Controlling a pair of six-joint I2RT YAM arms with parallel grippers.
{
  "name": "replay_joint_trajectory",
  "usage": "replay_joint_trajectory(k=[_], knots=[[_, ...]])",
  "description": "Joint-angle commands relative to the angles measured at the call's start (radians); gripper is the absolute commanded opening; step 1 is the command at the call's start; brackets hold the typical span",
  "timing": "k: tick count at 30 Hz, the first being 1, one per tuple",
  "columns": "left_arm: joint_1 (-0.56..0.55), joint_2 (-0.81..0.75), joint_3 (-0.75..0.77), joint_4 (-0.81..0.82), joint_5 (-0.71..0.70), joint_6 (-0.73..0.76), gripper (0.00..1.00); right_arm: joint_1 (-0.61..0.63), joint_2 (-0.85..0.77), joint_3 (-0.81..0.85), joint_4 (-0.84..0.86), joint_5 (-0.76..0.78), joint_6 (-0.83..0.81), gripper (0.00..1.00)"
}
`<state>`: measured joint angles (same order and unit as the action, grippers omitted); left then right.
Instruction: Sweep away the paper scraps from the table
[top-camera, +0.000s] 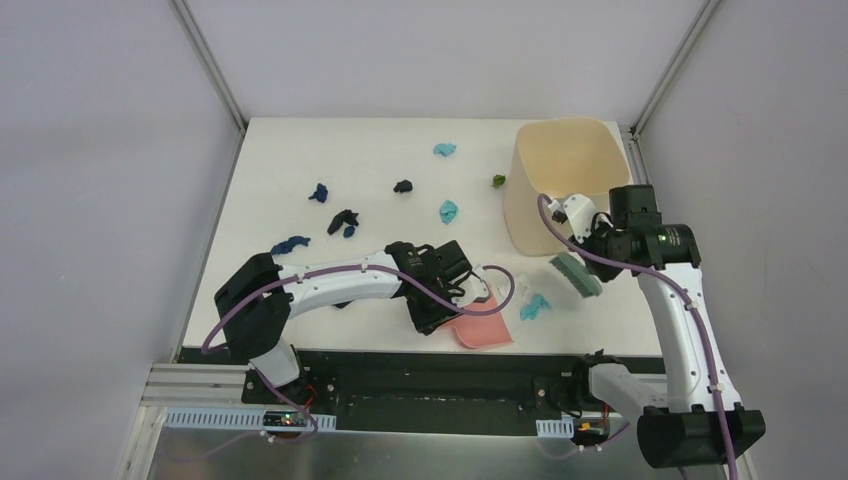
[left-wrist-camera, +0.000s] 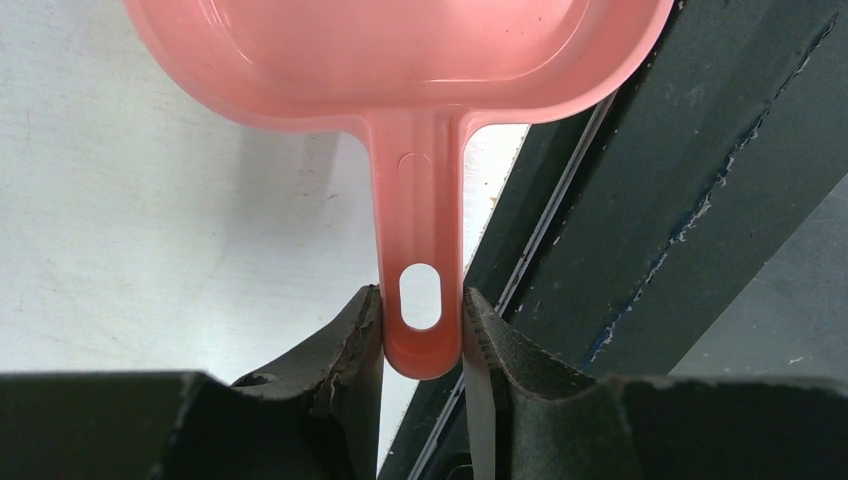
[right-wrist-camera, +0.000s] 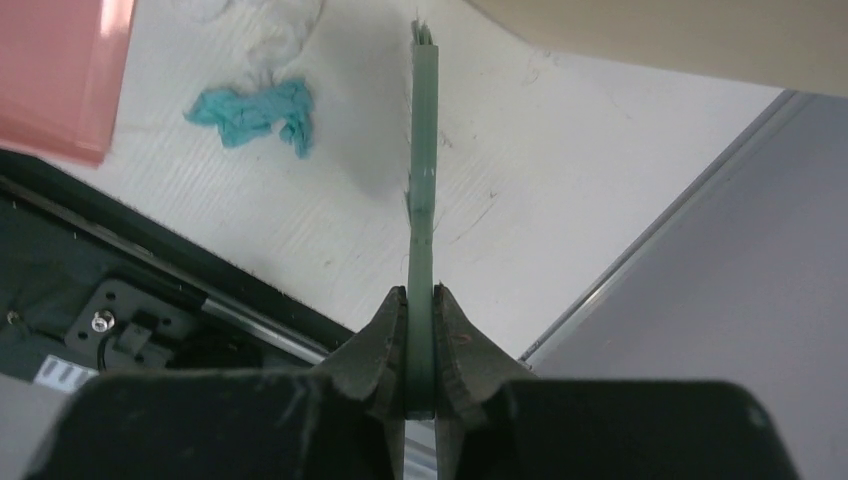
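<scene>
Clenched on the handle of the pink dustpan (left-wrist-camera: 400, 60), the left gripper (left-wrist-camera: 422, 330) is seen with both fingers pressed against the handle's sides, and the pan is held at the near edge of the table (top-camera: 300, 150). The right gripper (right-wrist-camera: 421, 300) is likewise closed tight on the thin handle of the teal brush (top-camera: 576, 277), whose bristle head is carried to the right of the pan.

Between pan and brush, just beside the pan, a light teal scrap (top-camera: 533, 306) is found; it is judged to be the one in hand. For a clean sweep, the pan's lip is best kept flat on the surface and turned toward that scrap. The brush is best lowered on the side away from the pan, then drawn toward it in one low stroke, so that nothing is flicked off the edge.

Farther out, the other paper scraps are spread over the middle: a blue wad (top-camera: 290, 243), a black-and-blue wad (top-camera: 343, 222), a second teal wad (top-camera: 448, 211), a dark blue wad (top-camera: 318, 192) and a black wad (top-camera: 403, 186). Farthest off, an olive wad (top-camera: 498, 181) is seen just beside the beige bin (top-camera: 560, 180), and a last teal wad (top-camera: 445, 149) beyond it.
</scene>
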<state>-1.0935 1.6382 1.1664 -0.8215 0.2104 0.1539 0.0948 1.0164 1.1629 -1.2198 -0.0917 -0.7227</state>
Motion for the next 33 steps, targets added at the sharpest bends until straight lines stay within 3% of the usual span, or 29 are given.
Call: replay_joint_trajectory(k=[1,7,13,19,27,33], knots=[[-0.005,-0.024,-0.007,0.010,0.018,0.029,0.00,-0.006,0.013,0.018,-0.151,-0.006,-0.174,0.00],[-0.005,0.011,0.022,-0.037,-0.014,0.029,0.00,0.006,0.054,0.041,-0.223,-0.163,-0.127,0.00],[-0.003,0.047,0.080,-0.109,-0.064,0.017,0.00,0.056,0.041,-0.041,0.027,0.071,0.103,0.00],[-0.003,0.098,0.115,-0.132,-0.042,0.001,0.00,0.090,0.056,-0.046,0.103,0.122,0.251,0.00],[0.002,0.115,0.126,-0.086,-0.027,-0.029,0.00,0.097,0.166,0.029,0.064,-0.302,0.388,0.00],[0.002,0.125,0.135,-0.071,-0.065,-0.039,0.00,0.097,0.205,0.035,0.074,-0.454,0.431,0.00]])
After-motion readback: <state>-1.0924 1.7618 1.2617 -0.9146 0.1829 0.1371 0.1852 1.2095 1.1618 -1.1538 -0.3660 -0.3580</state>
